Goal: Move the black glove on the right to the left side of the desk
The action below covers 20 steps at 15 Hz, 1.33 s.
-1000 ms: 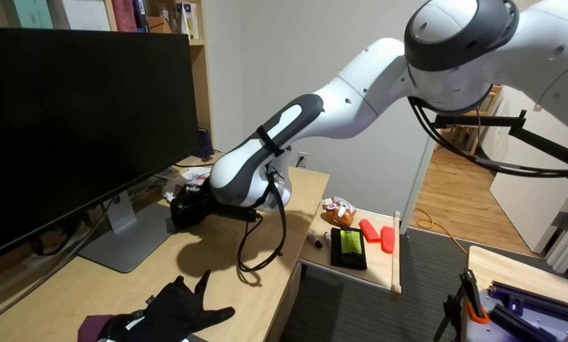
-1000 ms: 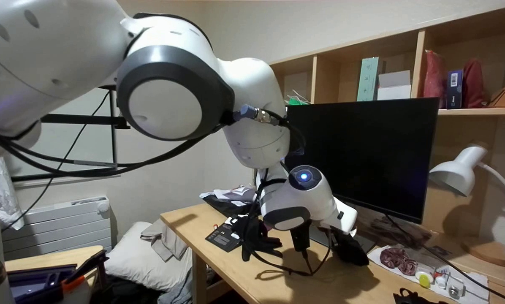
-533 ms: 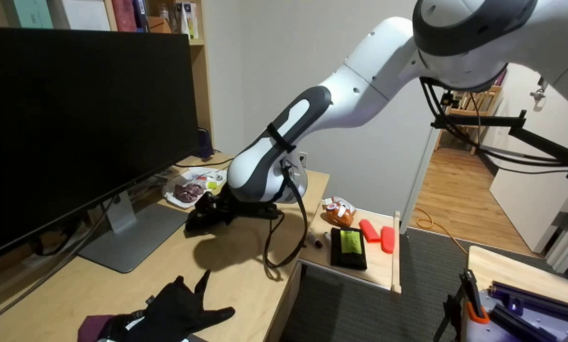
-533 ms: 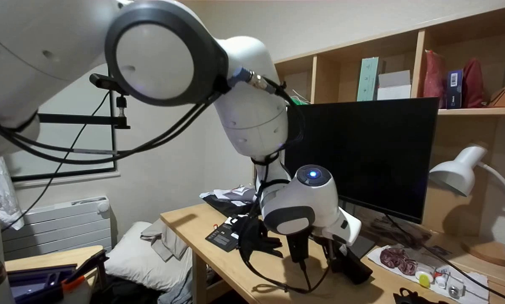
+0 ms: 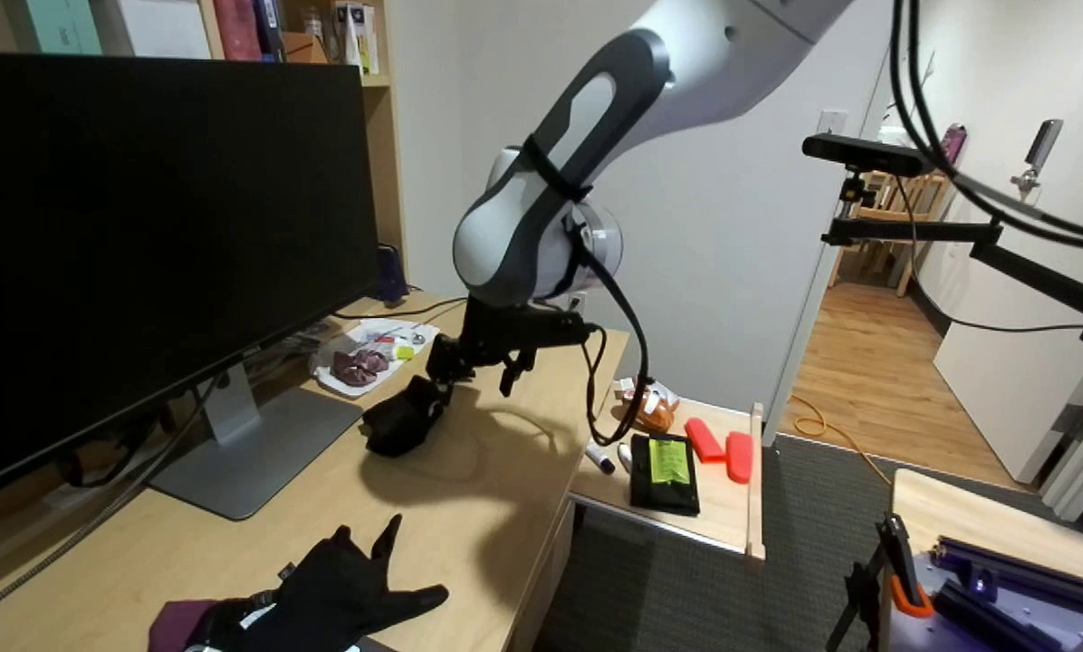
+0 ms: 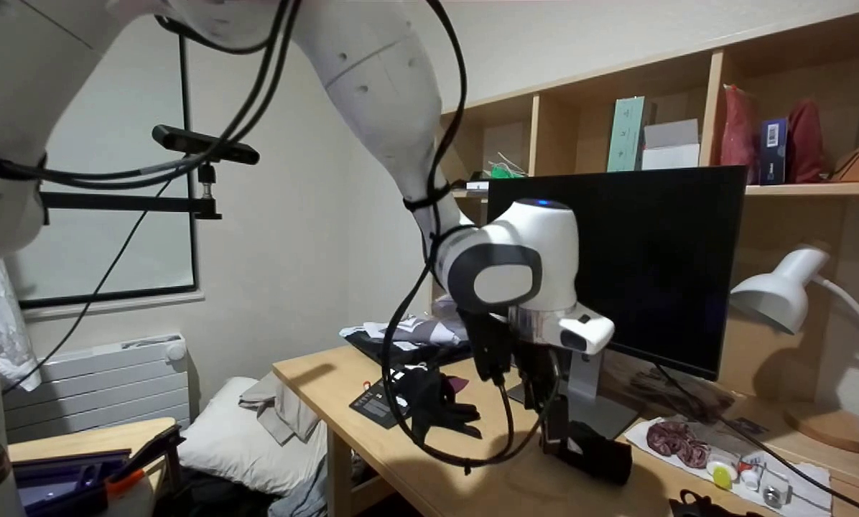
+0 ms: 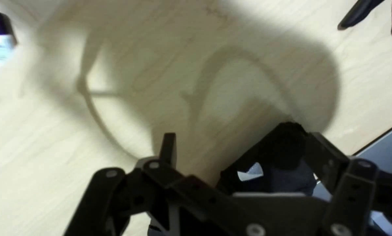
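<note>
The robot's hand [image 7: 242, 139] hangs over the desk [image 5: 311, 503] with its two fingers [image 7: 168, 146] spread wide apart, and the small black glove [image 5: 402, 420] lies on the desk just beside one finger, though I cannot tell if they touch, while the big black glove [image 5: 331, 587] lies well away from the hand.

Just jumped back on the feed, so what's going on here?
The robot's gripper is open and holding nothing, its jaws low over the desk. The small black glove lies on the desk near the monitor's base, right by the jaws; whether one of them touches it, I cannot tell. The larger black glove lies farther off, well clear of the gripper.
</note>
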Tool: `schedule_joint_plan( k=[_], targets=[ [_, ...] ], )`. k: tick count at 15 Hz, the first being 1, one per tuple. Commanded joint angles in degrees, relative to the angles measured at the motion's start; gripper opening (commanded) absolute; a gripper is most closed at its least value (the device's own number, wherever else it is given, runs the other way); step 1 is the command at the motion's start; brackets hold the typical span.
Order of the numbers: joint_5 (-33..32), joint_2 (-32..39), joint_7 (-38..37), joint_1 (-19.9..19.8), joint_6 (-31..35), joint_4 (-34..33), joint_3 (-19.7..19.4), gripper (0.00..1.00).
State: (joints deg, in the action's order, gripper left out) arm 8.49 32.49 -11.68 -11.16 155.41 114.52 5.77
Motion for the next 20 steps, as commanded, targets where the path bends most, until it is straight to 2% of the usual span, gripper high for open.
schedule_joint_plan(
  k=[1, 3, 5, 6, 14, 20],
  targets=[
    [-5.1, -10.7, -4.3, 8.6, -14.9, 5.1, -8.5, 1.0],
    [-9.2, -14.4, -3.5, 10.8, -23.4, 5.8, -10.1, 1.0],
    [-11.3, -16.7, -3.6, 11.7, -27.0, 6.4, -10.4, 1.0],
    [-8.6, -13.7, -2.3, 10.6, -24.8, 3.9, -9.6, 1.0],
    [-9.6, -15.7, -2.3, 11.1, -26.5, 5.4, -10.0, 1.0],
    [-1.8, -12.6, -15.4, 11.8, -16.8, 4.3, -10.3, 1.0]
  ],
)
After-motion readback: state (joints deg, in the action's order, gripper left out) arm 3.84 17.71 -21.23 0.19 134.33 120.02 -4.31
